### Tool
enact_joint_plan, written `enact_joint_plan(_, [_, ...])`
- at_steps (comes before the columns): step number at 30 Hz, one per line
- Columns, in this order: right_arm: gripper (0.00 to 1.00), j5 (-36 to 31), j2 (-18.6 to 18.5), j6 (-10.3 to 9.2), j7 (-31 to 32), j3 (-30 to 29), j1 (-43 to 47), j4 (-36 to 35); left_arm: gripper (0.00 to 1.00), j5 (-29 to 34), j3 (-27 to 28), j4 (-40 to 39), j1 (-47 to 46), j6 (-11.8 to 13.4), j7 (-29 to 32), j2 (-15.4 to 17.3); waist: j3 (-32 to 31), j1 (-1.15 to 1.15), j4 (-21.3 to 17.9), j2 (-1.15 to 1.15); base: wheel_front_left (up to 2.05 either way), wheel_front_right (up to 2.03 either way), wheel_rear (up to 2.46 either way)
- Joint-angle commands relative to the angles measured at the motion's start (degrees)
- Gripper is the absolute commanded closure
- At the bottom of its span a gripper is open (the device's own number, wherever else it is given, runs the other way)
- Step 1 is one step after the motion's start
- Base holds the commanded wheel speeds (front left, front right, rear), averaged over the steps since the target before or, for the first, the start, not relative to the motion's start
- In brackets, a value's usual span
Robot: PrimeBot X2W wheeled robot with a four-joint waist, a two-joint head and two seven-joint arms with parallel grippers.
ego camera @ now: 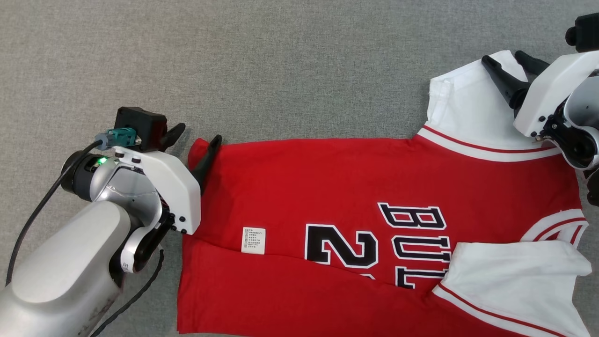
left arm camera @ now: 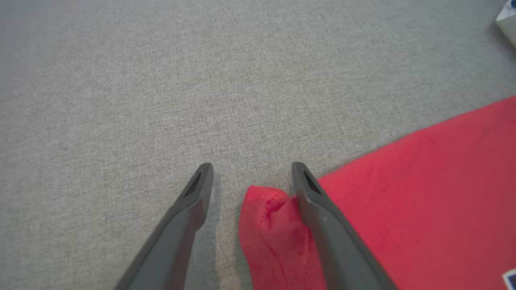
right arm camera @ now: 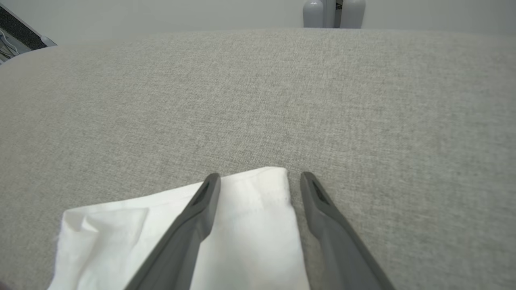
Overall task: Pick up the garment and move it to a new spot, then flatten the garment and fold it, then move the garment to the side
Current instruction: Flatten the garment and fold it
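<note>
Grey woven cloth covers the surface, and the red cloth jersey with white sleeves [ego camera: 327, 187] lies spread toward its near side, well clear of the far edge; its near long side is turned in, so I judge I'm mid-fold. My left gripper [ego camera: 199, 132] stands released astride the curled hem corner [left arm camera: 266, 209], and my right gripper [ego camera: 501, 56], equally released, over the far sleeve cuff [right arm camera: 250, 201]; next I'd pinch both and draw them toward me. Nothing blocks that, and the black cable [ego camera: 32, 220] trails off the left arm, clear of the jersey.
</note>
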Motion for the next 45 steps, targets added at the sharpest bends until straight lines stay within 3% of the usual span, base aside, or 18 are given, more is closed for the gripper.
enact_joint_plan(1, [0.0, 0.96, -0.2, 0.02, 0.79, 0.92, -0.43, 0.86, 0.0, -0.54, -0.21, 0.36, -0.92, -0.29, 0.71, -0.03, 0.0, 0.0, 0.22, 0.0, 0.0, 0.0, 0.0])
enact_joint_plan(10, [0.0, 4.85, 0.56, 0.02, 0.9, 5.61, -0.56, 2.12, 0.0, -3.54, -0.75, 0.37, 1.39, -0.67, 4.12, 0.24, 0.29, 0.0, 0.05, 0.0, 0.0, 0.0, 0.0])
enact_joint_plan(11, [0.42, 5.42, 0.7, 0.02, 1.08, 6.05, -0.56, 2.11, 0.0, -3.89, -0.84, 0.43, 1.48, -0.75, 4.57, 0.29, 0.37, 0.0, -0.03, 0.0, 0.0, 0.0, 0.0])
enact_joint_plan(13, [0.93, 6.29, 0.7, 0.02, 0.89, 6.82, -0.62, 2.01, 0.0, -4.4, -0.99, 0.57, 1.94, -0.58, 5.2, 0.25, 0.42, 0.0, -0.11, 0.0, 0.0, 0.0, 0.0])
enact_joint_plan(14, [1.0, 6.72, 0.53, 0.02, 0.67, 7.21, -0.77, 1.97, 0.28, -4.34, -1.04, 0.53, 2.03, -0.46, 5.31, 0.29, 0.42, 0.0, -0.12, 0.0, 0.0, 0.0, 0.0])
enact_joint_plan(15, [1.0, 7.04, 0.35, 0.02, 0.55, 7.59, -0.9, 1.95, 0.56, -4.3, -0.75, 0.35, 2.05, -0.24, 4.71, 0.25, 0.39, 0.0, -0.12, 0.0, 0.0, 0.0, 0.0])
enact_joint_plan(16, [1.0, 7.34, 0.19, 0.02, 0.28, 8.02, -1.0, 1.75, 0.93, -4.23, -0.49, 0.2, 2.02, -0.14, 4.39, 0.2, 0.33, 0.0, -0.12, 0.0, 0.0, 0.0, 0.0])
enact_joint_plan(17, [1.0, 7.6, -0.16, 0.02, -0.32, 8.3, -1.12, 1.51, 1.0, -4.18, -0.44, 0.14, 2.08, -0.16, 4.24, 0.25, 0.22, 0.0, -0.12, 0.0, 0.0, 0.0, 0.0])
enact_joint_plan(31, [1.0, 12.58, -2.07, 0.02, -7.14, 10.36, -2.34, 0.19, 1.0, -4.17, 1.31, 0.01, 3.33, 1.11, 0.0, 0.25, -2.98, 0.0, -0.97, 0.0, 0.0, 0.0, 0.0])
enact_joint_plan(45, [1.0, 19.72, -4.63, 0.02, -7.41, 14.97, 3.15, -5.45, 1.0, -8.58, 1.68, 1.18, 6.16, 0.08, 5.01, 3.62, -10.53, 0.0, -4.26, 0.0, 0.0, 0.0, 0.0])
